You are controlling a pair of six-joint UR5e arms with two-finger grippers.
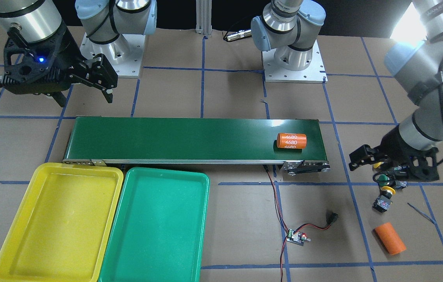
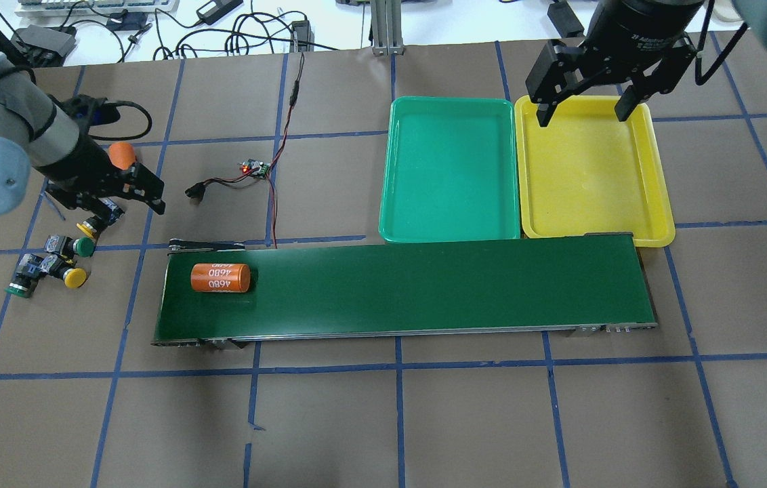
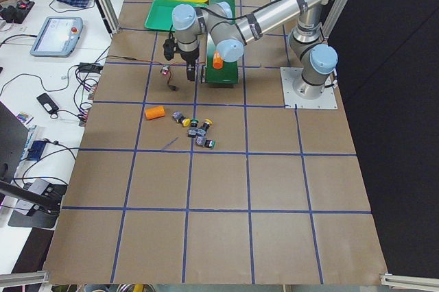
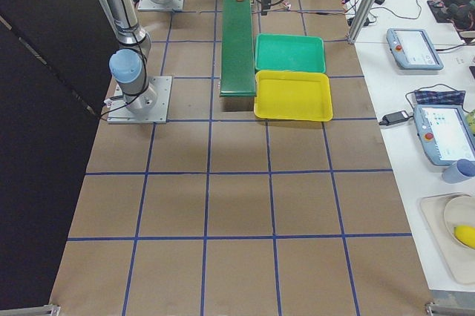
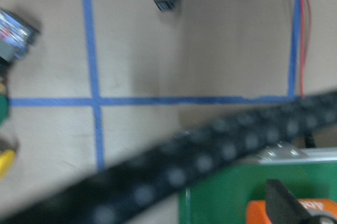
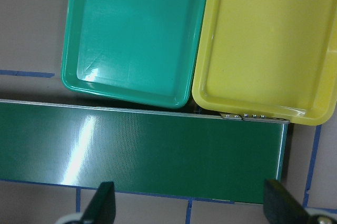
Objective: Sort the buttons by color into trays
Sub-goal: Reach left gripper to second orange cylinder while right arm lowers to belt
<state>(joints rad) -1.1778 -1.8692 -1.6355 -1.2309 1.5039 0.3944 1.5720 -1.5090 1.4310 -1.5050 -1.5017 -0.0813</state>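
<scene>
Several buttons lie in a cluster on the table off the belt's left end: a green-capped one (image 2: 84, 247), a yellow-capped one (image 2: 75, 277), another with a green cap (image 2: 17, 288) and one with a yellow cap (image 2: 91, 226) off to the left of my left gripper (image 2: 126, 200). That gripper hovers open between the cluster and the belt's left end and holds nothing. Its wrist view is blurred. The yellow tray (image 2: 587, 176) and the teal-green tray (image 2: 451, 169) stand side by side beyond the belt, both bare inside. Over the belt my right gripper (image 2: 583, 102) hangs open, with nothing between its fingers.
A long dark-green conveyor belt (image 2: 424, 285) crosses the middle, with an orange cylinder marked 4680 (image 2: 220, 277) at its left end. Another orange cylinder (image 1: 390, 238) lies beyond the buttons. A small circuit board (image 2: 256, 168) with red-black wires sits between the left arm and the trays.
</scene>
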